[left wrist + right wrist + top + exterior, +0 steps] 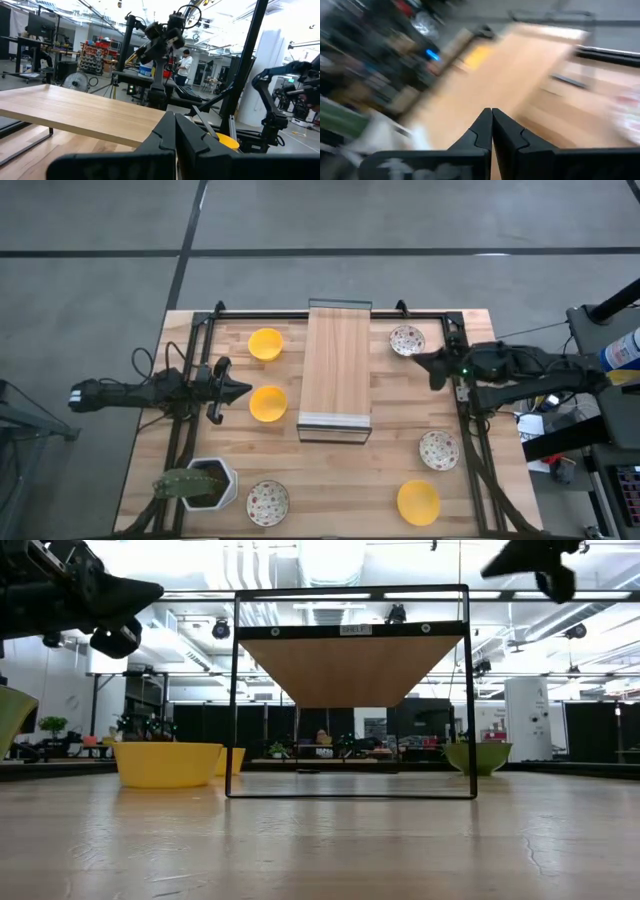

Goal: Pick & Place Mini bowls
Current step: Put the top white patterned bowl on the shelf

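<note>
Three yellow mini bowls (pixel 265 343) (pixel 268 404) (pixel 418 502) and three white speckled mini bowls (pixel 407 340) (pixel 439 450) (pixel 267 502) stand apart on the wooden table, each on its base. My left gripper (pixel 243 391) hovers shut at the left, pointing at the middle yellow bowl and holding nothing. My right gripper (pixel 418 360) is shut and raised at the right, just near of the far speckled bowl. Both pairs of fingertips meet in the wrist views, left gripper (pixel 175 125) and right gripper (pixel 491 117).
A wooden shelf on a black frame (pixel 338 380) stands across the table's middle, between the two arms. A white pot with a green plant (pixel 205 483) sits at the near left corner. Black rails (pixel 330 312) run along the far and side edges.
</note>
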### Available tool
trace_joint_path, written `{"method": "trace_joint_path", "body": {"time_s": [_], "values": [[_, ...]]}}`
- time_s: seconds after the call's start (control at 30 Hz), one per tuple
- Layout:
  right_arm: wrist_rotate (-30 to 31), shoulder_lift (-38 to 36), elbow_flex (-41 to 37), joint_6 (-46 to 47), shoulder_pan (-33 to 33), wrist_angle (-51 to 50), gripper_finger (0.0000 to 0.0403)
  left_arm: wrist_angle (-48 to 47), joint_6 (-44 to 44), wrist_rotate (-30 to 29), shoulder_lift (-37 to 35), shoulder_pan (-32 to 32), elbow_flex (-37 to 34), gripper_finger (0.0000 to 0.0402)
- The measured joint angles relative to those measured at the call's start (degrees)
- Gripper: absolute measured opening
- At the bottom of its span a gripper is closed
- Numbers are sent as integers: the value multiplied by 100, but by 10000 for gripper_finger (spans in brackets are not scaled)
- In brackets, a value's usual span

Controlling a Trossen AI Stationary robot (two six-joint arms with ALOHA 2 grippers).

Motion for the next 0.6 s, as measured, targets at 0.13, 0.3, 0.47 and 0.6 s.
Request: {"method": "trace_joint_path", "body": {"time_s": [0.13, 0.3, 0.47, 0.6], "values": [[35, 458, 558, -634, -230, -1291, 30, -1, 1, 0, 0, -1, 0, 0], [140, 846, 651, -1433, -662, -1661, 101, -2, -1, 2, 0, -1, 1, 0], [139, 1162, 354, -1855, -1193, -1665, 183, -2, -1, 0, 0, -1, 1, 0], [136, 1399, 56, -396, -1727, -1684, 220, -3, -1, 1, 0, -1, 1, 0]]}}
